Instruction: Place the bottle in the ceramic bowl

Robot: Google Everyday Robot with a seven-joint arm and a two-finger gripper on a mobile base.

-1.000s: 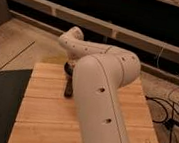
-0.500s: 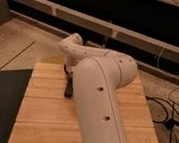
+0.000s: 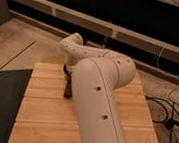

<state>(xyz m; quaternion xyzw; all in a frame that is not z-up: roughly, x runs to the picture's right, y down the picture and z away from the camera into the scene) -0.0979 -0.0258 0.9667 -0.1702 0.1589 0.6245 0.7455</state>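
My white arm (image 3: 96, 102) reaches across the wooden table (image 3: 38, 114) and covers most of its middle and back. The gripper (image 3: 68, 81) is above the table just left of the arm's bend. Only a dark, elongated part of it shows below the wrist (image 3: 71, 45). I cannot separate that dark shape from anything lying beside it. The bottle is hidden from view. The ceramic bowl is hidden as well, and the arm blocks the stretch of table behind it.
A dark mat (image 3: 0, 103) lies along the table's left side on the speckled floor. Black cables (image 3: 170, 111) trail on the floor at the right. A low dark wall with a pale ledge (image 3: 90, 23) runs behind the table.
The wrist has dropped slightly toward the table and the big arm link has shifted a little to the left. Nothing else has visibly moved.
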